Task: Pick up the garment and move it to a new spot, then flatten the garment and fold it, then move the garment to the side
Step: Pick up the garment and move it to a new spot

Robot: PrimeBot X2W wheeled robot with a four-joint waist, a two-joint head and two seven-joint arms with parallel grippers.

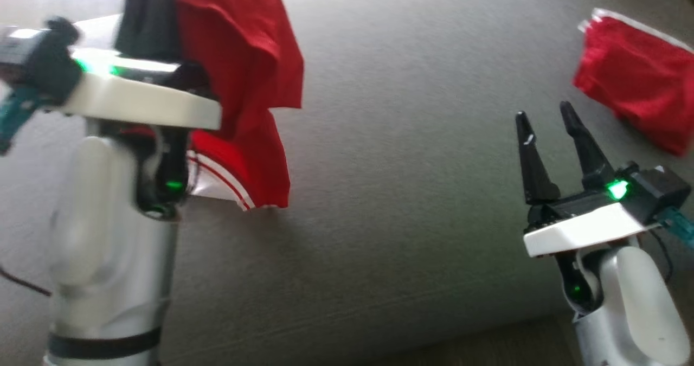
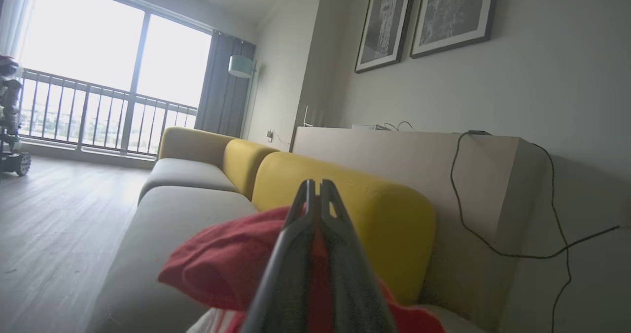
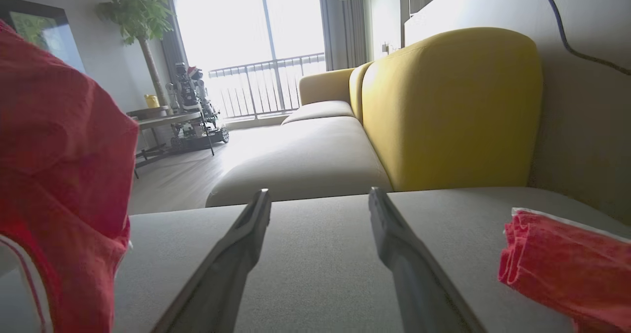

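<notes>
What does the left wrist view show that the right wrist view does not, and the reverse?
Left wrist view, not the right: two framed pictures, and the left gripper, fingers shut on the red garment. Right wrist view, not the left: a potted plant, a folded red cloth, the open right gripper. Both: that garment, the yellow sofa, the balcony window.

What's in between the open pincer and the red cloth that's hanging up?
Nothing but bare grey sofa seat, seen in the head view, between the right pincer and the hanging red garment.
</notes>
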